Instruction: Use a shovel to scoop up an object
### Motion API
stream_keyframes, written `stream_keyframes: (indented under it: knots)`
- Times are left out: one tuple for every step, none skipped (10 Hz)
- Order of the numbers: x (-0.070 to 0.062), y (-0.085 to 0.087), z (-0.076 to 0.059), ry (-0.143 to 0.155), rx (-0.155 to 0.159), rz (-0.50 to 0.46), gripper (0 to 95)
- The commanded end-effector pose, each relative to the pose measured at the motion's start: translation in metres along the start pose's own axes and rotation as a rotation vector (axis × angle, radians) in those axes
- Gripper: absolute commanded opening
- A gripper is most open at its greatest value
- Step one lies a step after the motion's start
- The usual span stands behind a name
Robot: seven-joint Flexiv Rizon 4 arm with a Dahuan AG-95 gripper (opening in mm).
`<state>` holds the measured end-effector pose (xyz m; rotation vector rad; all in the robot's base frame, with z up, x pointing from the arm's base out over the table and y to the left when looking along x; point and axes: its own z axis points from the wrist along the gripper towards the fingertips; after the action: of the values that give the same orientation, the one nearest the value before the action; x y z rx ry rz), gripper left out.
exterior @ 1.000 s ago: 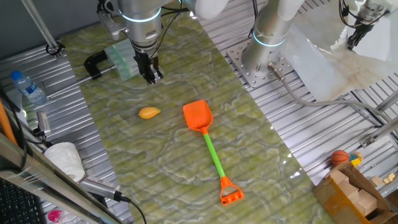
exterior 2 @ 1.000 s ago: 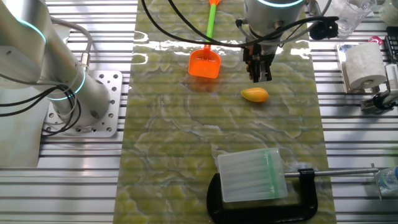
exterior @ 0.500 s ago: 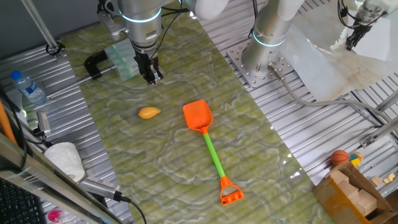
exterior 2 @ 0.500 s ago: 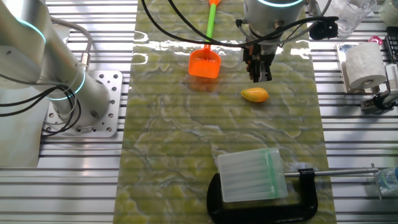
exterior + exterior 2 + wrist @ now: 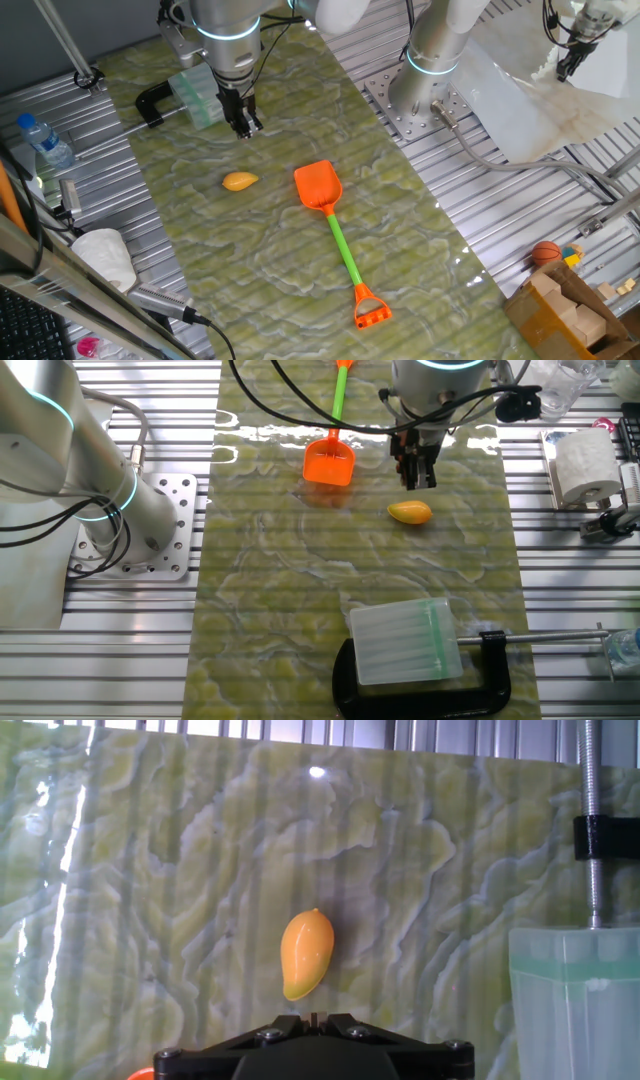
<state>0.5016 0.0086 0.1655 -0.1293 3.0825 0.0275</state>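
Observation:
The shovel (image 5: 331, 219) lies flat on the green marbled mat, its orange blade (image 5: 329, 461) toward the arm, with a green shaft and an orange D-end (image 5: 371, 312). The object, a small yellow-orange oval lump (image 5: 239, 181) (image 5: 409, 512) (image 5: 306, 954), rests on the mat left of the blade. My gripper (image 5: 243, 124) (image 5: 416, 476) hangs above the mat beyond the lump, apart from both things. Its fingers stand together with nothing between them. The hand view looks down on the lump just ahead of the gripper (image 5: 312, 1017).
A clear plastic box (image 5: 196, 95) (image 5: 404, 641) held in a black C-clamp (image 5: 154, 102) sits near the gripper. A second arm's base (image 5: 425, 95) stands at the mat's edge. A water bottle (image 5: 44, 138), a paper roll (image 5: 584, 465) and a small basketball (image 5: 546, 252) lie off the mat.

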Motion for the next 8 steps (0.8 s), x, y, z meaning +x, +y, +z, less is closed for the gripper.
stream_keyframes:
  knots:
    - [0.000,0.001,0.000,0.000,-0.001,0.000,0.0]
    - [0.000,0.001,0.000,0.000,-0.001,0.001,0.0]
    - [0.000,0.002,0.001,0.000,-0.001,0.004,0.0]
    - [0.000,0.003,0.001,0.000,-0.001,0.005,0.0]
    - [0.000,0.005,0.002,0.000,-0.002,0.005,0.0]
    - [-0.001,0.007,0.003,0.001,-0.002,0.000,0.0]
    - [-0.001,0.008,0.004,0.001,-0.002,-0.006,0.0]
    - [-0.001,0.012,0.005,0.003,-0.003,-0.012,0.0]
